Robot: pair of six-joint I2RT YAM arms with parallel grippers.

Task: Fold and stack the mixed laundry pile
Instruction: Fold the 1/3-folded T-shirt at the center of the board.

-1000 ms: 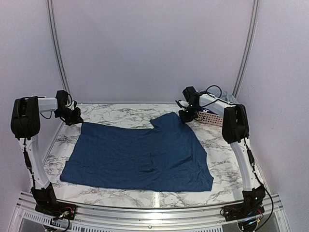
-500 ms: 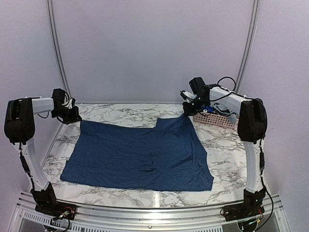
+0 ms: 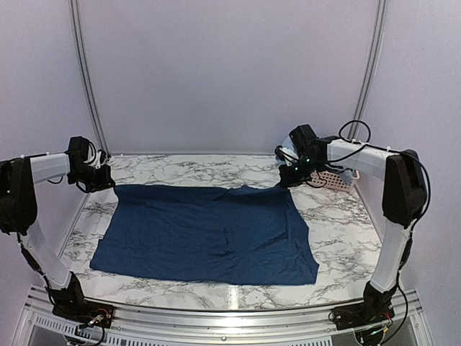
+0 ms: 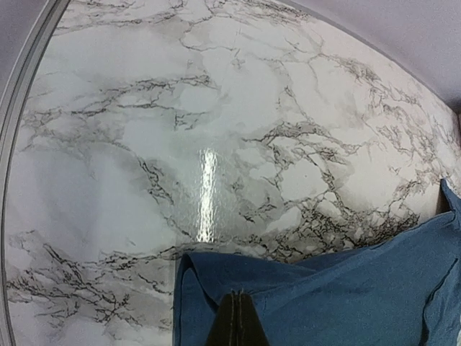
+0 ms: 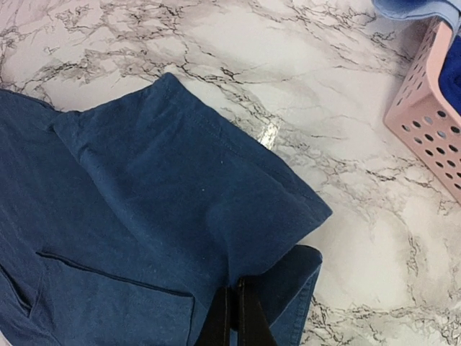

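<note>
The shirt, a dark navy piece, lay spread flat on the bench, to the left of the basket and reaching from level with it to well nearer the arm bases. Its far edge ran almost straight away from the basket, and the corner at the basket end sat just beside the pink wall without touching it.

The right end effector was closed on that corner, near the basket, with a doubled flap of cloth pinched between its fingers. The left end effector was closed on the opposite far corner, well apart from the basket, its fingertips shut over the hem where the cloth curled up. The far edge looked drawn out between the two grips.

By my judgement the task was at an early stage. One garment was laid out and roughly smoothed, though shallow wrinkles remained across its middle. No fold had been made in it, and no stack showed anywhere on the bench. More laundry sat in the basket: a light-blue piece hung over the rim and a bright-blue piece lay inside. How many more lay under them I could not tell. So this shirt was left to fold and set down, and then each basket piece was left to lay out, fold and stack.

No brand, label or writing could be read on the shirt, the basket or the bench.
</note>
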